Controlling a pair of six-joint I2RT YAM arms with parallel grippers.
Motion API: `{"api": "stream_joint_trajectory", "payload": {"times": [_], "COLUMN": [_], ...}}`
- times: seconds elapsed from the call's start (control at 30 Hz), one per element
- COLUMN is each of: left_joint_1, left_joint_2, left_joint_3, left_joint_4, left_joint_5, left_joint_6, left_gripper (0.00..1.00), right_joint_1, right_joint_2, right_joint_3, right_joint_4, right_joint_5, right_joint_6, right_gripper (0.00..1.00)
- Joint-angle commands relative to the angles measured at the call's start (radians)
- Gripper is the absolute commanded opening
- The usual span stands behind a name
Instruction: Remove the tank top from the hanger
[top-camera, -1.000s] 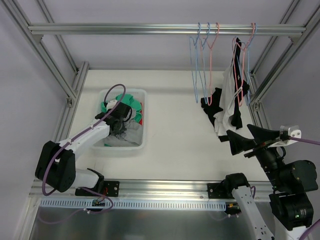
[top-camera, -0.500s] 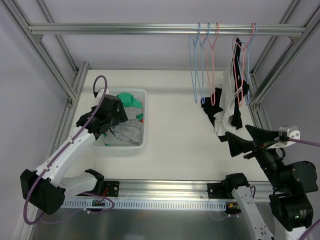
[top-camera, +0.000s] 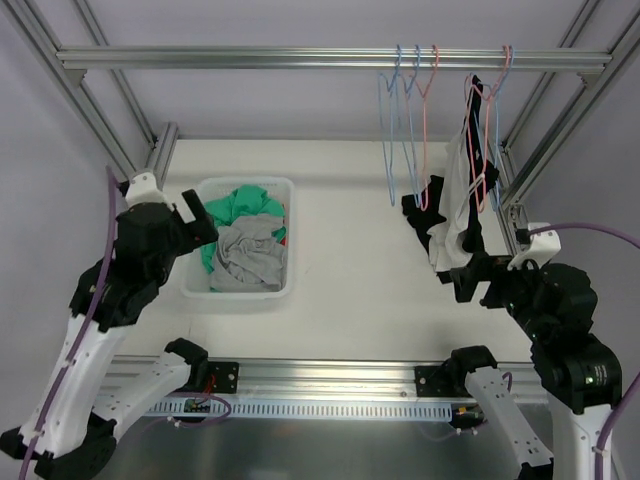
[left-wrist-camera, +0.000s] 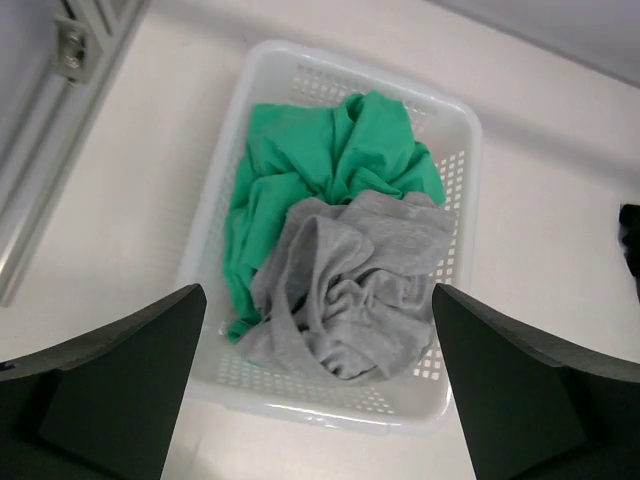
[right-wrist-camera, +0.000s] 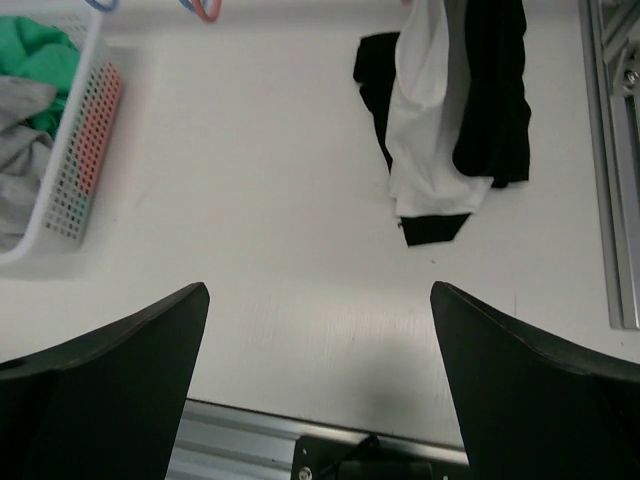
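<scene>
A white and black tank top (top-camera: 458, 205) hangs from a pink hanger (top-camera: 487, 120) on the top rail at the right, its hem reaching down to the table. In the right wrist view the tank top (right-wrist-camera: 430, 130) lies ahead and to the right. My right gripper (top-camera: 476, 284) (right-wrist-camera: 320, 295) is open and empty, high over the table in front of the garment and apart from it. My left gripper (top-camera: 192, 222) (left-wrist-camera: 315, 300) is open and empty, raised above the near left side of the white basket (top-camera: 245, 183).
The basket (left-wrist-camera: 462, 115) holds a crumpled grey garment (left-wrist-camera: 350, 280) on top of a green one (left-wrist-camera: 330, 150). Empty blue and pink hangers (top-camera: 405, 130) hang left of the tank top. Aluminium frame posts (top-camera: 540, 130) stand close on the right and along the left edge.
My left gripper opened, let go of the grey garment in the basket and rose back to the left. My right arm drew back and tilted down toward the table.
</scene>
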Motion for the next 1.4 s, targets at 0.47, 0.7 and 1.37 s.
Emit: {"api": "stream_joint_trajectory", "payload": {"times": [0.47,0.7,1.37], "left_joint_1": [0.011,0.009,0.009], "left_joint_2": [-0.449,-0.465,-0.476], "left_joint_3": [-0.229,-0.245,-0.255], "left_joint_4": [-0.166,-0.157,-0.135], "left_joint_5": [-0.023,-0.007,0.042], "left_joint_6": [0.141,0.141,0.17], "left_gripper": [0.99,0.99,0.99], "right_joint_1": [0.098,0.098,0.098], "right_joint_2": [-0.239,-0.219,-0.179], "right_joint_3": [-0.004,-0.002,-0.059], "right_joint_4": [-0.243,-0.189,-0.091], "right_joint_5": [0.38,0.37,0.354], "right_joint_6": [-0.077,-0.08,-0.053], "right_gripper": [0.99,1.0,0.99]}}
